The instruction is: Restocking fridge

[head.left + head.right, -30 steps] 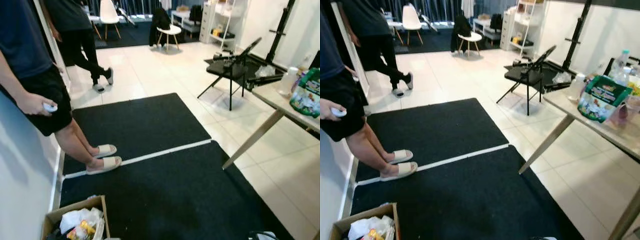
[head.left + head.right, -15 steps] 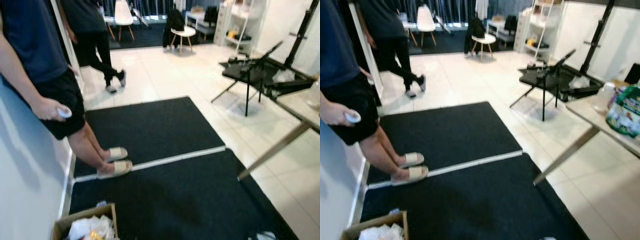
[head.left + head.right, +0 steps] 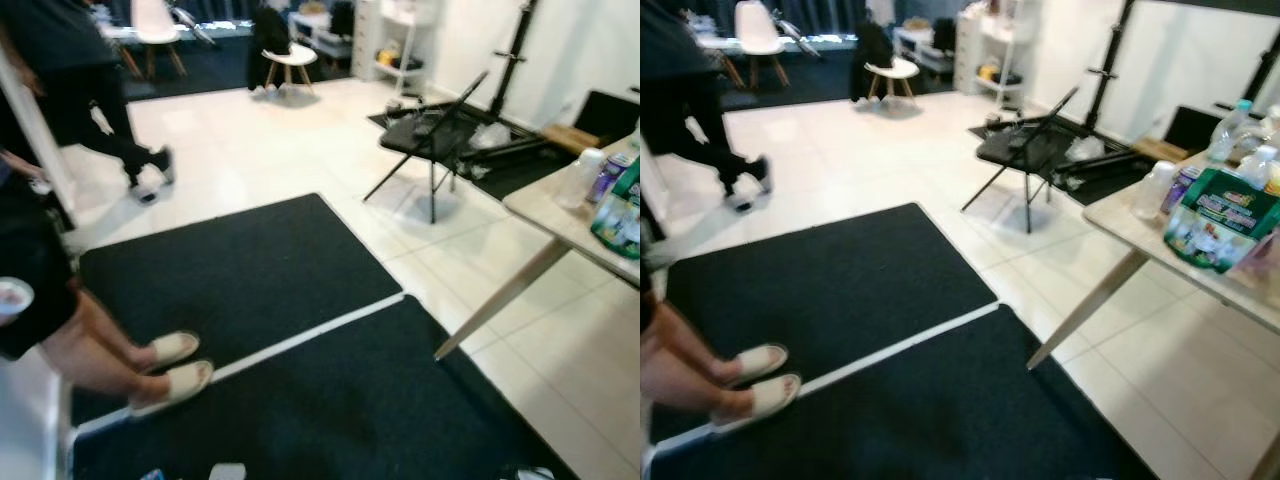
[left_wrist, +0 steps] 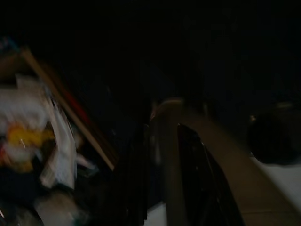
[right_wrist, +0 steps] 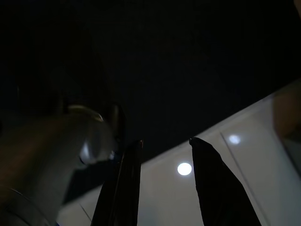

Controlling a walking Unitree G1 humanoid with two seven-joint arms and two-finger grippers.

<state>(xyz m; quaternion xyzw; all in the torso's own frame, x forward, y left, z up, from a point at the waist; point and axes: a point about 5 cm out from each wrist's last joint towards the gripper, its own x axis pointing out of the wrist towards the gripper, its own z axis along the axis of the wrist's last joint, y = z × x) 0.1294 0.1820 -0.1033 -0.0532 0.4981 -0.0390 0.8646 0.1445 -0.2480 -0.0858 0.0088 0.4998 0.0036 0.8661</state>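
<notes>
**Head view swung right: bench stock enters, box leaves the frame**

Compared with the frames of a moment ago, the whole scene has slid sideways, so read this as your camera turning right, not as things moving. The cardboard box of packaged goods that sat at the lower left of the head views now appears in the left wrist view, beside the hanging left arm. The bench at the right has come further into frame. This probably means you are still travelling between stock points, with no item yet picked up.

Right tool: two black fingers spread apart, nothing between them, hanging over the dark mat and white tile. Left tool: the view is too dark, and you cannot tell whether it is open or closed.

Counts:
- Two persons: one standing at the left in a pair of pale sandals, one standing at the back.
- Two black mats, parted by one white strip.
- One black folding stand.
- Two white chairs at the back.
- On the bench: one green pack and about four bottles or cans, though blur hinders the tally.
</notes>
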